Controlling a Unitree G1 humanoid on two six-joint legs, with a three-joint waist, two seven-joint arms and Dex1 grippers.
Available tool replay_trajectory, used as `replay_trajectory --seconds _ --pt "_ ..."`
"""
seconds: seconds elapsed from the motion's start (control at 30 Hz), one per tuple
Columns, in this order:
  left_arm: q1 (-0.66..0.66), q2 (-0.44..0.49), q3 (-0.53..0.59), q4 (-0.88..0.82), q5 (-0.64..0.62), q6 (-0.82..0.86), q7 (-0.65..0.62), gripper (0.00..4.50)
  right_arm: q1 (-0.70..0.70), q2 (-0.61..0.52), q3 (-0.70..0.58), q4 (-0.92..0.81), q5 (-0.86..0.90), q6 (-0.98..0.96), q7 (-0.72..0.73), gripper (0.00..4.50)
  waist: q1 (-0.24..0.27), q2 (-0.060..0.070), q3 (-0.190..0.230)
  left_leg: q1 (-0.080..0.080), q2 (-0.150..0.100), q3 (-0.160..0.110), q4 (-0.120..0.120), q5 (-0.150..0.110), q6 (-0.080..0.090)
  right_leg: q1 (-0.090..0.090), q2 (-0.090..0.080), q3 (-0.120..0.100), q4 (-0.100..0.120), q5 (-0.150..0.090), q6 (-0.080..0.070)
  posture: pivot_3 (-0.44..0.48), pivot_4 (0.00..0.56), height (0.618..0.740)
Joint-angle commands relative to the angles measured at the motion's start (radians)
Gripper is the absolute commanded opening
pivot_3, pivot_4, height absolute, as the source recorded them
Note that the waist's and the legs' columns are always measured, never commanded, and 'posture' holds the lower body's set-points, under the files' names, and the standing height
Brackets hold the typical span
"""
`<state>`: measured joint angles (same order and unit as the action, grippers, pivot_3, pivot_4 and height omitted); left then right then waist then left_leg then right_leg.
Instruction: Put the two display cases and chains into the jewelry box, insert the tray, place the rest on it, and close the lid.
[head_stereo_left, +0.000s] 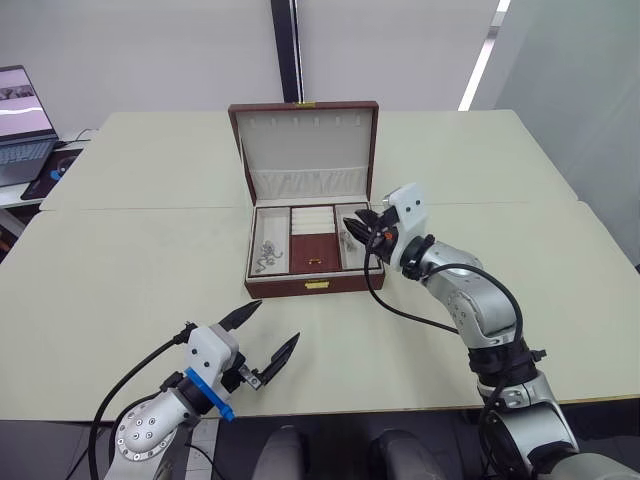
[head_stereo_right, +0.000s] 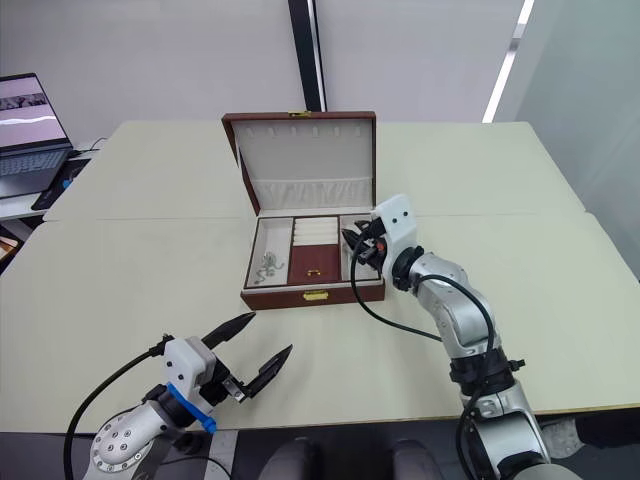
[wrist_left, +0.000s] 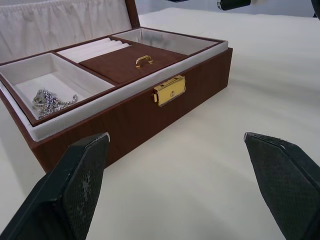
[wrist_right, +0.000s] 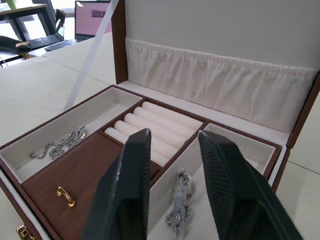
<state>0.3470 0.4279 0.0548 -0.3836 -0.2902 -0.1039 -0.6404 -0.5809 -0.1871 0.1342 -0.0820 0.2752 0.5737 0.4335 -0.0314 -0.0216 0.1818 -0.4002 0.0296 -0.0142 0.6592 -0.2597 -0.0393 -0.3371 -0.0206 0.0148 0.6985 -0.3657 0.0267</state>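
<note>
A brown wooden jewelry box (head_stereo_left: 305, 215) with cream lining stands open at the middle of the pale cream bench (head_stereo_left: 120, 260), its lid upright and its brass clasp (wrist_left: 169, 90) facing the robot. The cream-lined tray (wrist_right: 150, 150) sits inside the box, with a row of ring rolls (wrist_right: 152, 127) and a small wooden lid with a brass handle (wrist_right: 66, 196) at its centre. A silver chain (wrist_right: 60, 145) lies in the tray's left compartment; a second silver chain (wrist_right: 180, 202) lies in the right compartment. The right gripper (wrist_right: 172, 150) hovers just above that second chain, jaws released and empty, a narrow gap between them. The left gripper (head_stereo_left: 262, 335) hangs over bare bench in front of the box, close to it, jaws spread wide and holding nothing. A laptop (head_stereo_left: 22, 125) glows on a side desk at far left.
</note>
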Motion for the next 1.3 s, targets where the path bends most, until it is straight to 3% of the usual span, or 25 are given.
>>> replay_trajectory --seconds 0.03,0.2,0.23,0.43,0.77,1.07,1.27,1.3 --pt "-0.005 -0.006 0.006 -0.016 -0.003 -0.025 0.003 4.50 -0.013 -0.001 -0.028 -0.035 0.007 -0.021 0.002 2.73 0.000 0.000 0.000 0.000 0.000 0.000 0.000 0.000 0.000 0.000 0.000 0.000 0.000 0.000 0.000 0.000 0.150 0.740" --pt "-0.012 -0.006 0.006 -0.013 -0.011 -0.017 -0.001 4.50 -0.003 -0.005 -0.032 -0.045 0.010 -0.019 0.008 4.33 0.000 0.000 0.000 0.000 0.000 0.000 0.000 0.000 0.000 0.000 0.000 0.000 0.000 0.000 0.000 0.000 0.150 0.740" --pt "-0.013 -0.006 0.006 -0.013 -0.013 -0.013 0.000 4.50 0.003 -0.008 -0.032 -0.050 0.013 -0.020 0.016 4.46 0.000 0.000 0.000 0.000 0.000 0.000 0.000 0.000 0.000 0.000 0.000 0.000 0.000 0.000 0.000 0.000 0.150 0.740" --pt "-0.029 0.012 0.044 -0.022 -0.042 0.075 0.024 4.50 0.022 -0.118 -0.049 -0.008 0.009 -0.120 0.156 4.46 0.001 0.000 0.000 0.000 0.000 0.000 0.000 0.000 0.000 0.000 0.000 0.000 0.000 0.000 0.000 0.000 0.150 0.740" --pt "-0.080 0.142 0.203 0.031 -0.151 0.317 0.003 4.50 0.058 -0.339 -0.159 0.137 0.091 -0.204 0.440 4.46 0.001 0.001 0.001 0.000 0.000 0.000 0.000 0.000 0.000 0.000 0.000 0.000 -0.001 0.000 0.000 0.000 0.150 0.740" --pt "-0.163 0.193 0.334 0.189 -0.177 0.337 -0.019 4.50 0.076 -0.359 -0.176 0.236 0.047 -0.280 0.444 4.46 0.001 0.001 0.001 0.000 0.000 0.000 0.000 0.000 0.000 0.000 0.000 0.000 -0.001 0.000 0.000 0.000 0.150 0.740" --pt "-0.351 0.198 0.347 0.403 -0.118 0.323 0.054 4.50 0.029 -0.297 -0.175 0.374 -0.013 -0.350 0.335 4.46 0.001 0.001 0.001 0.000 0.000 0.000 0.000 0.000 0.000 0.000 0.000 0.000 0.000 0.000 0.000 0.000 0.150 0.740" --pt "-0.394 0.202 0.335 0.463 -0.099 0.326 0.065 4.50 0.022 -0.287 -0.171 0.401 -0.024 -0.367 0.325 4.30 0.001 0.001 0.001 0.000 0.000 0.000 0.000 0.000 0.000 0.000 0.000 -0.001 0.001 0.000 0.000 0.000 0.150 0.740"
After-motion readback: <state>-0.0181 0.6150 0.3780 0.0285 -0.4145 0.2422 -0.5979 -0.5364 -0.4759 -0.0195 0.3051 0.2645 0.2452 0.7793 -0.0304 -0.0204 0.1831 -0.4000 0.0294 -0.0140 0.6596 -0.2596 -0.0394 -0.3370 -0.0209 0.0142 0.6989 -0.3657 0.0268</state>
